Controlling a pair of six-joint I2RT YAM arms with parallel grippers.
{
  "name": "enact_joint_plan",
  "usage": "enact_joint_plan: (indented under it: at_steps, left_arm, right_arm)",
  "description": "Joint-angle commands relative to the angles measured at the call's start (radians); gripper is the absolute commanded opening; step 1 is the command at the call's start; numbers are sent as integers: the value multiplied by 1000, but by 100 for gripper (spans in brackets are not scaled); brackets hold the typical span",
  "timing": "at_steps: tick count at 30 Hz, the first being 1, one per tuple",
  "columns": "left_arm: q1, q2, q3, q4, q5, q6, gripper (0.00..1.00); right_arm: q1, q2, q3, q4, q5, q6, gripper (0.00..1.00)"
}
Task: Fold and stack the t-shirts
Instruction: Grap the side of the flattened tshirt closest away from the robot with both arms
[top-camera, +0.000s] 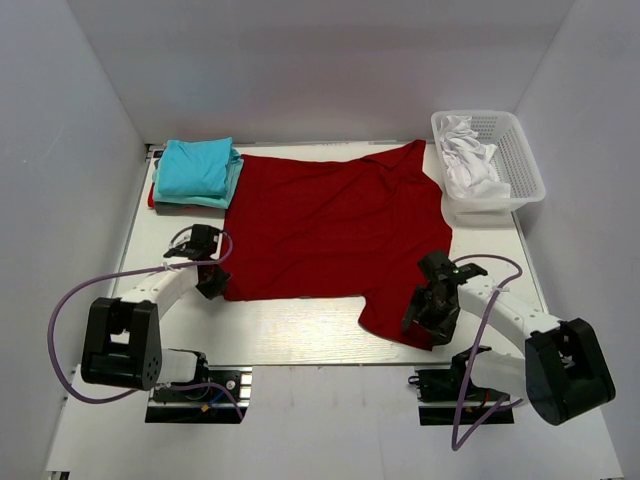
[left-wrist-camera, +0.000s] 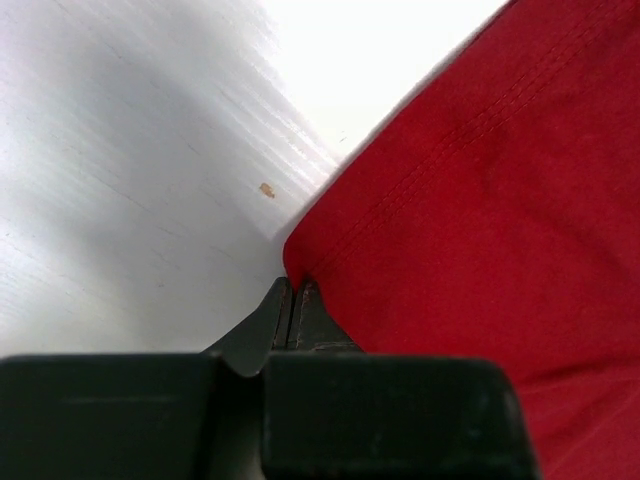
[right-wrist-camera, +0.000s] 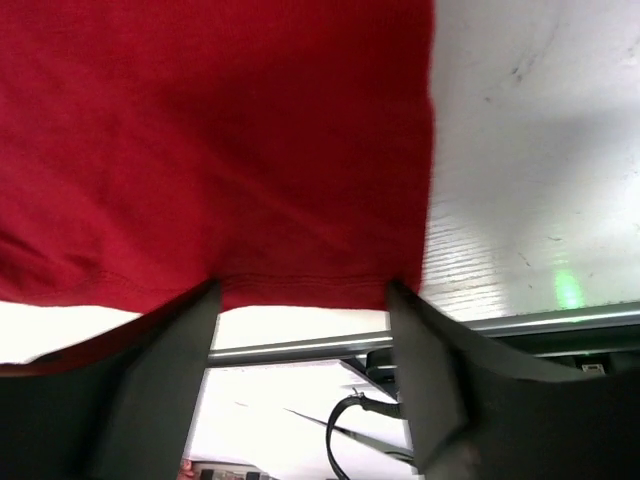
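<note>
Entry: large plain dark red cloth t-shirt (top-camera: 330, 225), spread flat across the middle of the white counter (top-camera: 300, 340), long axis left to right. Left gripper (left-wrist-camera: 292, 300) was pressed together at the shirt's near-left corner, apparently pinching it, though the cloth between the tips was hard to make out. Right gripper (right-wrist-camera: 300, 290) stood spread, straddling the hemmed edge of the near-right flap. Each arm was nearest its own corner, and the cloth ran away from both towards the far wall. Stack of folded turquoise t-shirts (top-camera: 197, 168): just beside the far-left corner. White plastic mesh basket (top-camera: 528, 170): just beside the far-right. Bare room lay along the near edge and down the left and right sides, nearer than the stack and the basket.
</note>
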Motion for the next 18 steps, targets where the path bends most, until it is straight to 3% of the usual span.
enact_joint_plan:
  at_steps: [1, 4, 5, 7, 10, 11, 18]
  left_arm:
    - [1, -17, 26, -31, -7, 7, 0]
    - [1, -38, 35, -44, -16, 7, 0]
    - [1, -38, 35, -53, -16, 7, 0]
    - [1, -47, 35, -79, -2, 7, 0]
    - [1, -56, 68, -129, 9, -2, 0]
    - [1, -56, 79, -157, 30, -2, 0]
    - [1, -75, 79, -223, 67, -2, 0]
  right_arm:
    - [9, 38, -13, 53, 10, 27, 69]
    - [9, 49, -1, 40, 24, 24, 56]
    - [9, 37, 8, 25, 32, 34, 47]
    - [12, 8, 19, 2, 35, 38, 43]
    - [12, -37, 66, -53, 66, 54, 26]
    - [15, -45, 74, -100, 59, 68, 0]
    - [12, -106, 189, -320, 72, 62, 0]
